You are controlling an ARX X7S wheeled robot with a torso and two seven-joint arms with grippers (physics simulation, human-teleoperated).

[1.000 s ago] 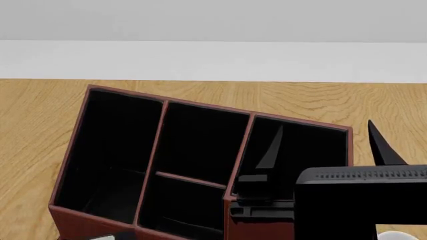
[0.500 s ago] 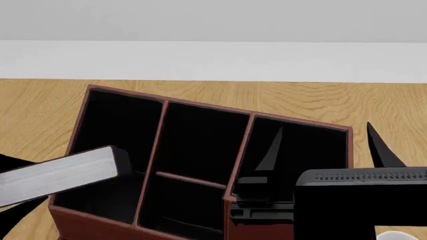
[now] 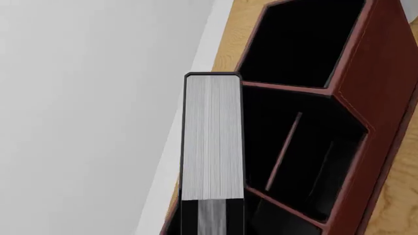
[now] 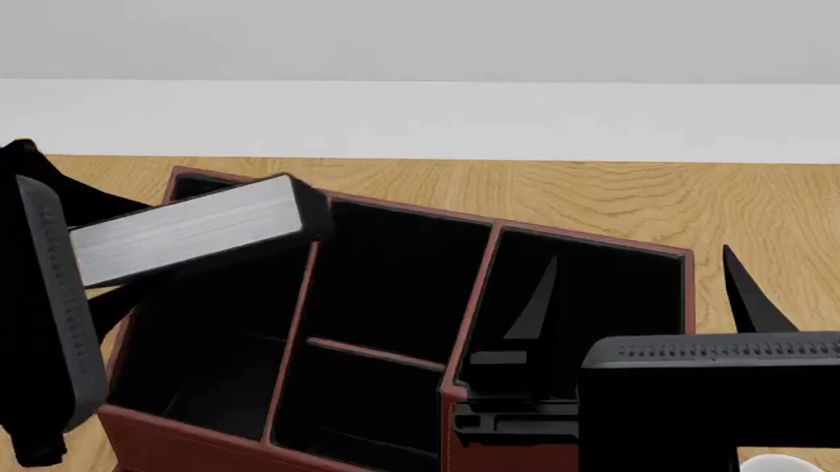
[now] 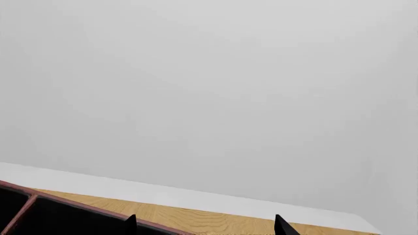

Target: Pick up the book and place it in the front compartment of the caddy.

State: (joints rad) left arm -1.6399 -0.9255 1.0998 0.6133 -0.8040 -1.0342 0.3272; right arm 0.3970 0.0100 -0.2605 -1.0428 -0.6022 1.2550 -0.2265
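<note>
I've got the book point(image 4: 191, 228) up in the air over the left end of the caddy point(image 4: 462, 324), white page edges facing the head camera, lying tilted with its far end higher. It hangs above the caddy's leftmost sections, not inside any of them; whether it touches the rim I can't tell. The left hand fills the left edge of the head view as a big black block. In the left wrist view the book point(image 3: 212, 142) runs straight out from the camera, page edges up, so that hand is pinching the book at its near end, but the fingers are out of frame. The caddy point(image 3: 369, 98) sits just beside the book there, red-brown wall and black-lined sections showing.

The right hand point(image 4: 643, 290) is near the caddy's right end, one black fingertip above the rightmost section, the other outside the right wall, so spread apart with nothing between. The right wrist view shows two fingertips point(image 5: 282, 226) well apart.

The caddy stands on the wooden tabletop point(image 4: 617, 197). Something white point(image 4: 790, 462) peeks in at the lower right corner, too little to identify.
</note>
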